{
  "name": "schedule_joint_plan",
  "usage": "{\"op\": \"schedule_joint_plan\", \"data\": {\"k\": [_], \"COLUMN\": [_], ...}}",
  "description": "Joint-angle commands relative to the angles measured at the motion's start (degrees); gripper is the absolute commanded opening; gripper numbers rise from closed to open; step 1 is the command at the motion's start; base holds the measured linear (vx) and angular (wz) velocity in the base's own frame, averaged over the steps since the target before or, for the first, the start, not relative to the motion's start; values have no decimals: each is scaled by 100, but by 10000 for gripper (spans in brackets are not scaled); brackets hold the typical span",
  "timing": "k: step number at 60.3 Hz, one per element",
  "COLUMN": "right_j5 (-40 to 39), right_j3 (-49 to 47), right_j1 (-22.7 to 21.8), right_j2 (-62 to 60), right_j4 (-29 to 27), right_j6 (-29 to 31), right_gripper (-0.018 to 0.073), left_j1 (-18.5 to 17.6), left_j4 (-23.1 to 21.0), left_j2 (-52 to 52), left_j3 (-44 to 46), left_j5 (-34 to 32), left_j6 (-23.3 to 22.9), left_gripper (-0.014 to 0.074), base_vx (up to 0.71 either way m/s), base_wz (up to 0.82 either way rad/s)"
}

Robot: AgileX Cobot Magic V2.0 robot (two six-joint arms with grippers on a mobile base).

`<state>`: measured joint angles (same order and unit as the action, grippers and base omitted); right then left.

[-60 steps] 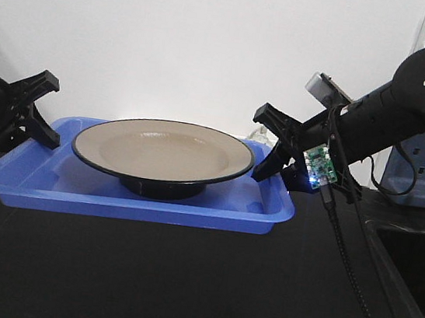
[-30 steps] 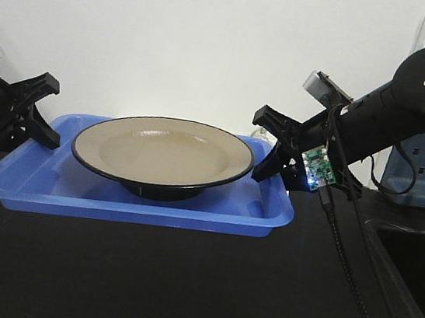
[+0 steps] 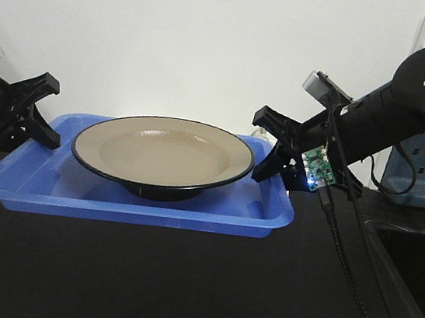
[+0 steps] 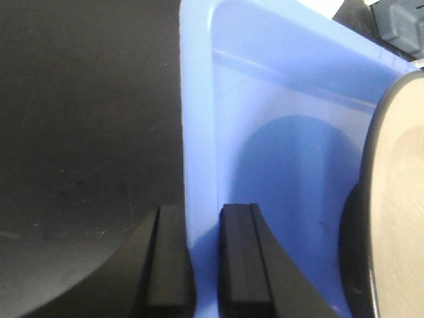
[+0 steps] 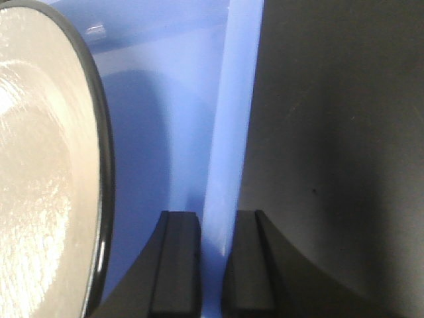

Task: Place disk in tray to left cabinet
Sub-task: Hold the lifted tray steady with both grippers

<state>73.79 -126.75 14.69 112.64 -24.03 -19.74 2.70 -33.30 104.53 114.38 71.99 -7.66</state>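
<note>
Compared with the frame one second earlier, the bright blue rectangular plastic tray [image 3: 151, 212] shows its front edge marginally lower in the front view. The left gripper [image 4: 202, 265], the right gripper [image 5: 213, 265] and the round shallow tan disk with a thin black rim [image 3: 162, 152] keep their places. Work surface: a matte black tabletop [image 3: 140, 291], bounded behind by a plain white wall [image 3: 197, 39]. A dark recess [image 3: 409, 271] opens in the surface beyond the right gripper, and a blue-grey unit [image 3: 422, 171] stands behind that arm. Left gripper: pinched on the tray's short side wall, one black finger [image 4: 171, 258] outside the wall, the other inside it. Right gripper: pinched likewise on the opposite short wall, one finger [image 5: 175, 262] inside, the other outside. The disk rests on its black foot on the tray floor, between the two grippers, its rim near each inner finger but apart from it. The tray's underside is clear of the tabletop. A green circuit board [image 3: 317, 166] with a lit blue indicator hangs on the right arm just behind its gripper.
</note>
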Motion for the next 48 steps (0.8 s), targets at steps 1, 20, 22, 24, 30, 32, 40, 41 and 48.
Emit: {"op": "schedule_joint_plan", "data": {"k": [1, 20, 22, 24, 30, 32, 40, 41, 48], "right_j5": [-210, -199, -199, -199, -199, -199, -199, -199, -199], "right_j3": [-223, -223, -223, -223, -223, -223, -223, -223, -223], "right_j1": [119, 119, 119, 119, 119, 119, 119, 119, 119], "right_j2": [-362, -362, -362, -362, -362, -362, -362, -362, -362], "right_j4": [-810, -810, -810, -810, -810, -810, -810, -810, -810], "right_j6": [99, 99, 99, 99, 99, 99, 99, 99, 99], "right_gripper": [-1, -1, -1, -1, -1, -1, -1, -1, -1], "left_j1": [-123, -123, -123, -123, -123, -123, -123, -123, -123], "left_j4": [-1009, -1009, -1009, -1009, -1009, -1009, -1009, -1009, -1009], "left_j2": [-358, -358, -358, -358, -358, -358, -358, -358, -358], "left_j3": [214, 214, 214, 214, 214, 214, 214, 214, 214], "left_j5": [-52, -52, -52, -52, -52, -52, -52, -52, -52], "left_j6": [-1, -1, -1, -1, -1, -1, -1, -1, -1], "left_gripper": [-2, -2, -2, -2, -2, -2, -2, -2, -2], "base_vx": [0, 0, 0, 0, 0, 0, 0, 0, 0], "base_wz": [0, 0, 0, 0, 0, 0, 0, 0, 0]}}
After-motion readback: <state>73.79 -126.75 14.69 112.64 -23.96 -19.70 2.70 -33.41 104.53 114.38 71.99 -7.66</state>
